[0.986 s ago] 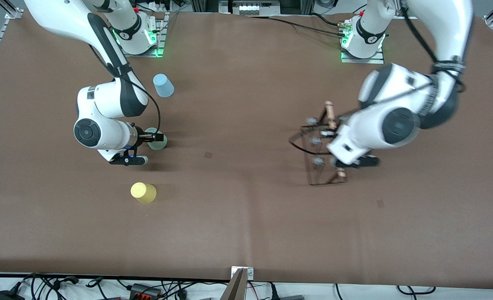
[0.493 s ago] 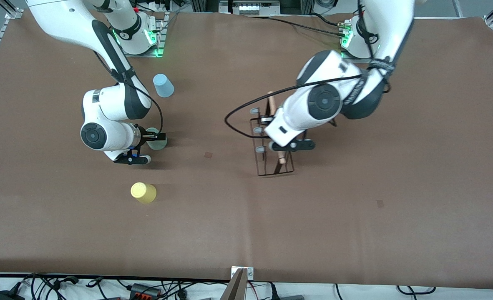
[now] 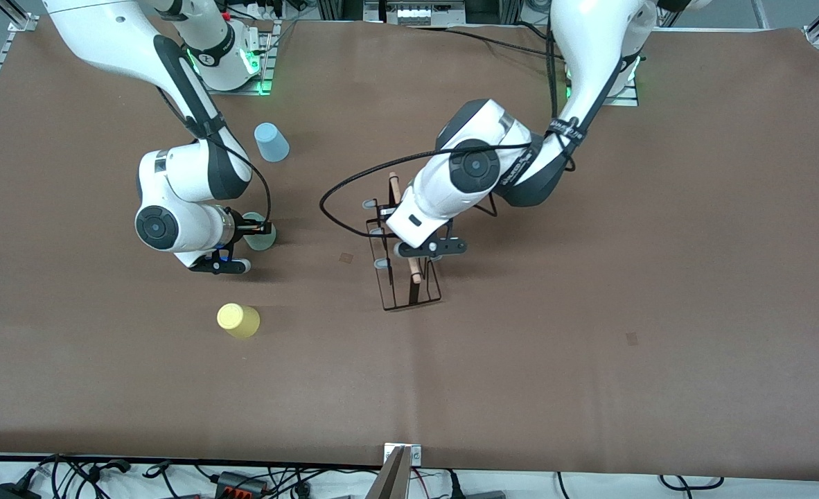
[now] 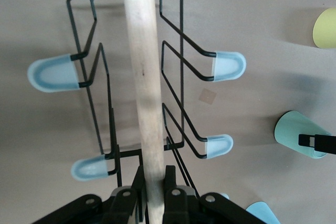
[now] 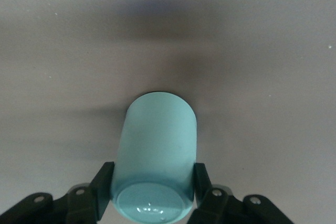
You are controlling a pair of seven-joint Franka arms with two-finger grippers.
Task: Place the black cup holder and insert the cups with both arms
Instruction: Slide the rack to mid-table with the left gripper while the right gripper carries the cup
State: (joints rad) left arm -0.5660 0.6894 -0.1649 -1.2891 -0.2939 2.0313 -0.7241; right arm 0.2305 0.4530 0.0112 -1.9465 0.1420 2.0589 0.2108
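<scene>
My left gripper [image 3: 411,254] is shut on the light wooden rod handle [image 4: 144,77] of the black cup holder [image 3: 409,287] and holds it upright over the middle of the table. I cannot tell whether its base touches the table. Several pale blue peg tips [image 4: 228,65] stick out on both sides. My right gripper [image 3: 256,226] is shut on the mint-green cup [image 5: 155,145], which stands upside down on the table, with a finger [image 5: 102,182] against each side. The yellow cup [image 3: 238,320] stands nearer the camera. The light blue cup [image 3: 271,142] stands farther from it.
A brown mat [image 3: 589,346] covers the table. The left arm's black cable [image 3: 354,184] loops out beside the cup holder. The arm bases [image 3: 233,62] stand along the table's edge farthest from the camera. Cables lie off the mat at the edge nearest the camera.
My left arm has carried the cup holder from the left arm's end of the table to the middle. My right gripper has stayed at the mint-green cup, shifting only slightly.
</scene>
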